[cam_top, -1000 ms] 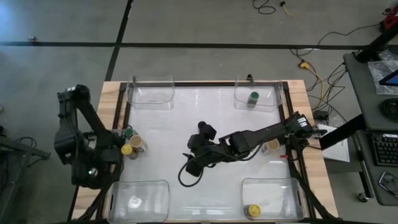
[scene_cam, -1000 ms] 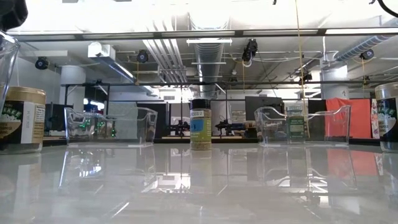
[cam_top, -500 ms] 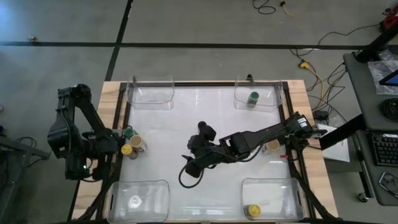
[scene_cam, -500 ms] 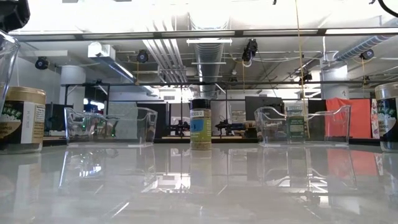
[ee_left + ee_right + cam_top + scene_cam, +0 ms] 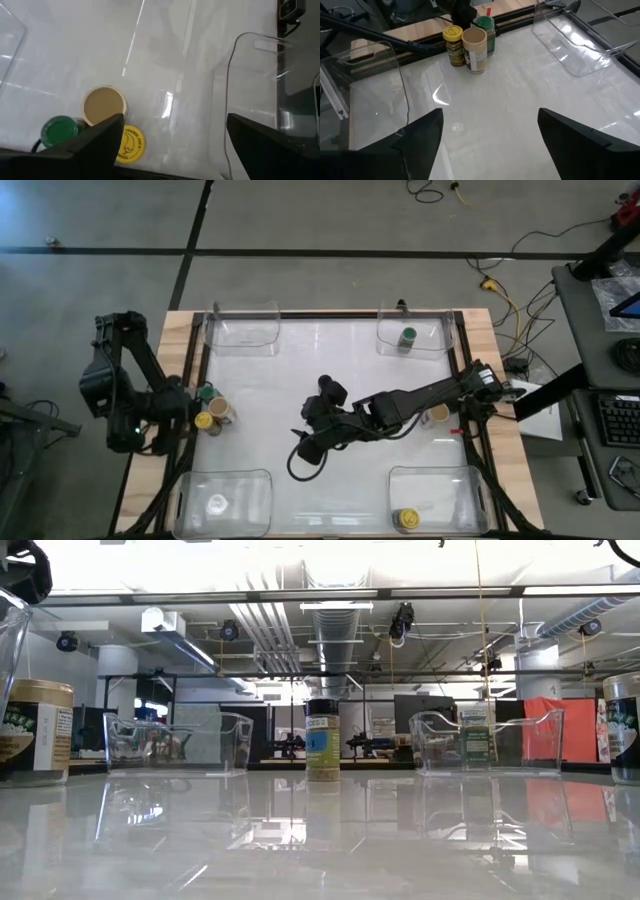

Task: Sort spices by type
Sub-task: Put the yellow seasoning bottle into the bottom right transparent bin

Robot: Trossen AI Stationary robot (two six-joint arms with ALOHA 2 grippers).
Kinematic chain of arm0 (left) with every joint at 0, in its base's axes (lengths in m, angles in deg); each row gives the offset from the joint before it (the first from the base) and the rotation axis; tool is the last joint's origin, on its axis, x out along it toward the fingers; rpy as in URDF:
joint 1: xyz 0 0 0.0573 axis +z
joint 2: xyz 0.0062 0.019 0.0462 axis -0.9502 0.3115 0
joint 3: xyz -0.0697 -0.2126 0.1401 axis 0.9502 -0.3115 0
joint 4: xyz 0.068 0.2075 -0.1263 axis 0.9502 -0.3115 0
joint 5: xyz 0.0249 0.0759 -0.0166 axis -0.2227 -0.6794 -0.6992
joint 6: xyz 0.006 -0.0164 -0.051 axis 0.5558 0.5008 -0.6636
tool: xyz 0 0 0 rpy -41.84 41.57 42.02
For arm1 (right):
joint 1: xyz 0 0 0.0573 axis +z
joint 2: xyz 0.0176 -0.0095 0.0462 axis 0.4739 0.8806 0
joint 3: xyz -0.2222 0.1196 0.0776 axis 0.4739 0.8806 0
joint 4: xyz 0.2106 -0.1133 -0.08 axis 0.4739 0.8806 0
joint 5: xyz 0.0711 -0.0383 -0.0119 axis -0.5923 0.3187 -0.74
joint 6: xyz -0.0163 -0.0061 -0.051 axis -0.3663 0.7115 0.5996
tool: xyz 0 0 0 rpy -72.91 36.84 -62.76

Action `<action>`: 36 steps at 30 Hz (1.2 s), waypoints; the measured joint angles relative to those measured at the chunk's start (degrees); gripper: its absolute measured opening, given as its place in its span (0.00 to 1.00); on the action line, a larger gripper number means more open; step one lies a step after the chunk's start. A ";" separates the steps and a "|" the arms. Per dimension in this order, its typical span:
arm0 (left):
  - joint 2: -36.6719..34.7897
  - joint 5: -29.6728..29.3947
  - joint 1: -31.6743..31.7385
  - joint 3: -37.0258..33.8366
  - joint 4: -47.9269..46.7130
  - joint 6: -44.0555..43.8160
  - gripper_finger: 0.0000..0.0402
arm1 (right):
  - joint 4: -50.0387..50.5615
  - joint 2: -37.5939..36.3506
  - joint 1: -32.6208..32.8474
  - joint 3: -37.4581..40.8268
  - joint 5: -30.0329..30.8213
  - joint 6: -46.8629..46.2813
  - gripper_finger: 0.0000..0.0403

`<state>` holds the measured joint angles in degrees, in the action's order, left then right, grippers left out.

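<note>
My left claw (image 5: pixel 175 125) is spread wide and holds nothing. Over the last second that arm has risen a little and moved along the table's (image 5: pixel 270 380) left edge, so I judge no jar there has been taken yet. Just past its fingers stand three small round jars, close together: a glossy yellow-lidded jar (image 5: pixel 131 145), a matt tan-lidded jar (image 5: pixel 104 105) and a green-lidded jar (image 5: pixel 61 129). My right claw (image 5: pixel 490 115) has stayed raised over mid-table, likewise spread and empty. Farther off, clear hard plastic tubs sit at the corners of the shiny white table: one (image 5: pixel 412 330) holds a second green-lidded jar (image 5: pixel 407 336), another (image 5: pixel 435 498) a second yellow-lidded jar (image 5: pixel 406 520)
</note>
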<state>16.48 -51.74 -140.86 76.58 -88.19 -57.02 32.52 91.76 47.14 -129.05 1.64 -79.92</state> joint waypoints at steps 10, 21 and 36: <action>-0.82 0.86 2.76 -1.43 0.00 3.99 0.84 | -1.26 0.00 -0.87 0.00 0.07 0.01 0.77; -1.88 6.95 8.70 -1.43 0.02 5.00 0.84 | -1.29 0.00 -3.54 0.04 0.07 2.25 0.81; -2.17 6.94 9.97 -2.61 0.00 8.45 0.90 | -1.47 0.00 -5.40 0.07 0.04 7.55 0.85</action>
<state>14.31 -44.80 -130.90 73.97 -88.19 -48.58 31.04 91.76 41.74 -128.98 1.69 -72.36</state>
